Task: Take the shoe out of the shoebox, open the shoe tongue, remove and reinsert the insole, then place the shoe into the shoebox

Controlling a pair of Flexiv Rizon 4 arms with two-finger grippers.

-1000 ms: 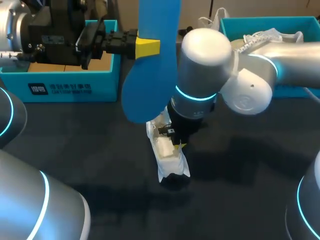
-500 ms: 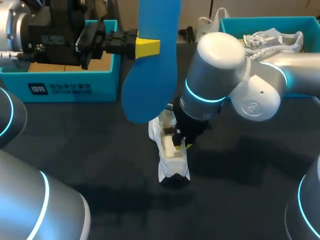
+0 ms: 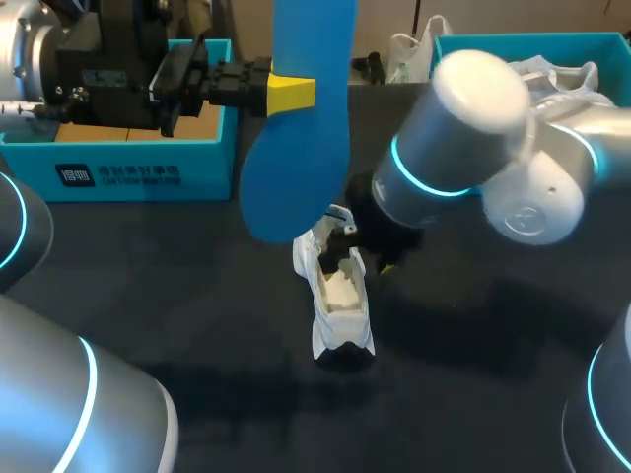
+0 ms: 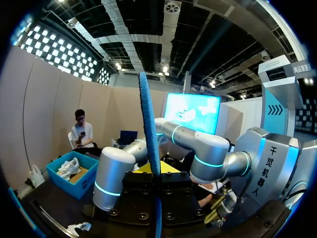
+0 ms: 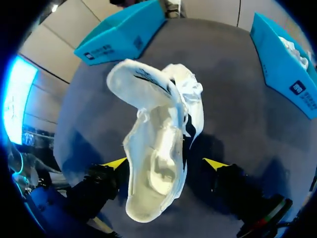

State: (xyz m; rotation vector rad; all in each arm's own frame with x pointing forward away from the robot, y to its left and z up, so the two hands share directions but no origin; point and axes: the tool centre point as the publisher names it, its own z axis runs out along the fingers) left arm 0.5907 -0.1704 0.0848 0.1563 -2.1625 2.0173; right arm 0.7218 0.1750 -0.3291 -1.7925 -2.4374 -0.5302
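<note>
The table [image 3: 473,394] is a broad, dark grey surface with a matte, cloth-like look. Two thick arms of smooth silver-grey metal with glowing cyan rings reach over it. The left arm [image 3: 108,69] ends in a blocky black wrist, and the right arm [image 3: 473,138] bends down at a rounded elbow toward the middle.

At the far edge stand two teal cardboard boxes with straight walls. The left shoebox [image 3: 118,172] shows a brown inside. The right shoebox [image 3: 523,44] holds a second white shoe [image 3: 562,74].

The insole [image 3: 296,148] is a long, flat, bright blue foam piece with rounded ends. It hangs upright in the air above the table's middle. The left gripper [image 3: 291,94] is clamped narrowly across it, and in the left wrist view the insole [image 4: 150,148] stands edge-on between the black fingers.

The shoe [image 3: 340,305] is white and soft-sided. It lies on the table just under the insole's lower end, outside both boxes. Its mouth gapes upward, the tongue curls back as a broad flap, and the pale inner bed is bare.

The right gripper [image 5: 164,162] is spread wide astride the shoe [image 5: 148,114]. It has one yellow tip on each side, and at least one tip is clear of the fabric.
</note>
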